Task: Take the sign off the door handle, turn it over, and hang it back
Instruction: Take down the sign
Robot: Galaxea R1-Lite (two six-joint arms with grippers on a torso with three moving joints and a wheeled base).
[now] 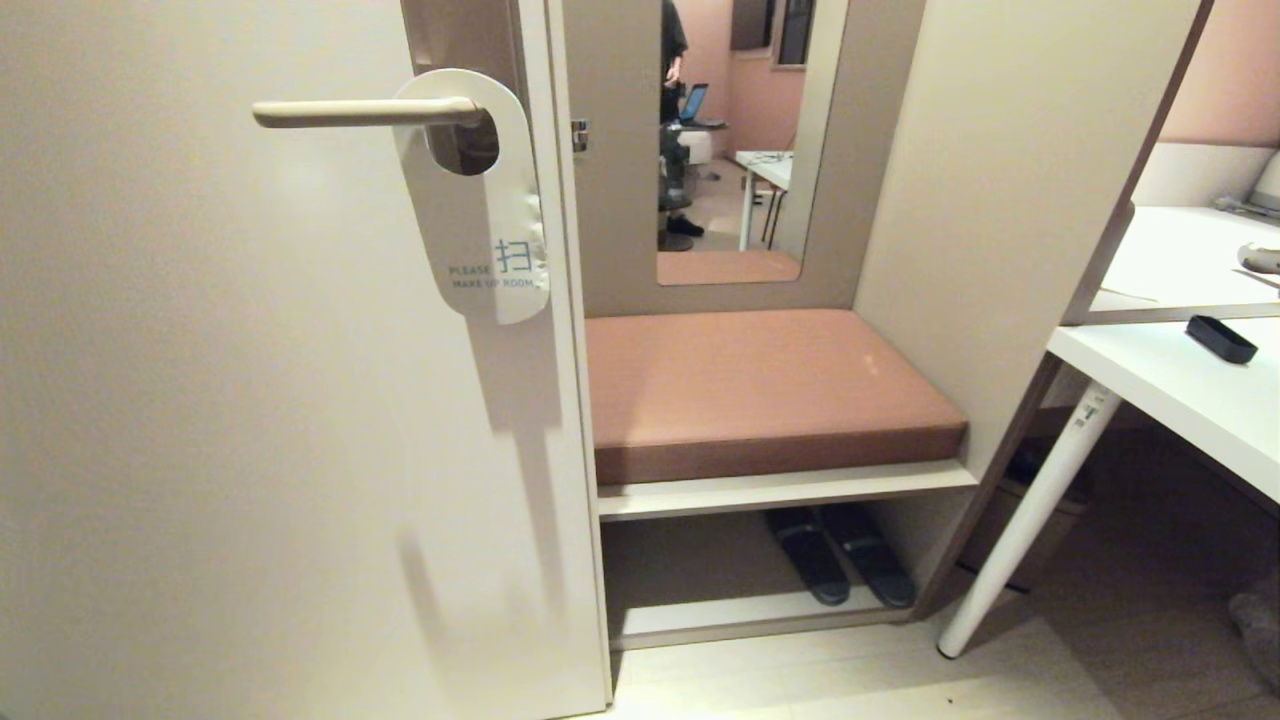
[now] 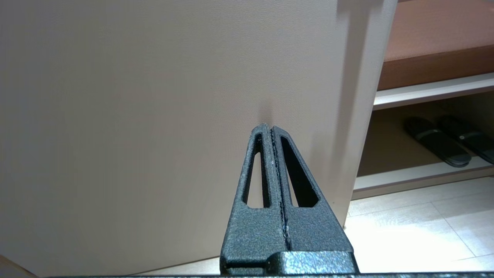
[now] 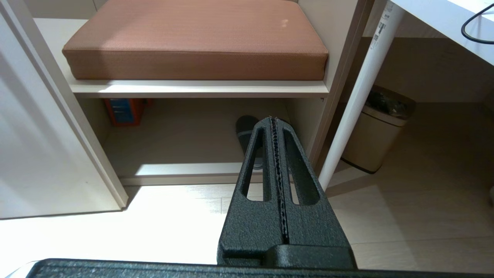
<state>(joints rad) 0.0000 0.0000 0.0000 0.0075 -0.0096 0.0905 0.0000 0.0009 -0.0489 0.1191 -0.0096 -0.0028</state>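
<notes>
Both grippers are sitting fully closed with nothing between their fingers: the left gripper (image 2: 272,129) is pointing at the bare lower face of the door (image 2: 154,116), and the right gripper (image 3: 274,120) is hanging low over the floor in front of the bench shelf, aiming toward a dark slipper (image 3: 247,133) under it. Neither arm is showing in the head view, so both are parked well below the work.

Moving outward and up, the sign (image 1: 485,210) is hanging by its round hole on the door handle (image 1: 365,112), close to the backplate (image 1: 465,40) at the door's edge. Its white face is showing, with "MAKE UP ROOM" printed near the lower end, and it is lying flat against the door with its bottom end dangling free.

The sign is looking like a thin, light card: probably stiff enough to keep its shape but easy to bend or crease, and smooth enough to slip in a weak pinch. Its free lower half is seeming the best place to grip, by one long edge, since the top is crowded by the lever. Sliding it off along the lever toward the lever's free end should be clearing the hole without tearing it.

Beside the door a cushioned bench (image 1: 760,390) and a white desk (image 1: 1180,400) are standing.
</notes>
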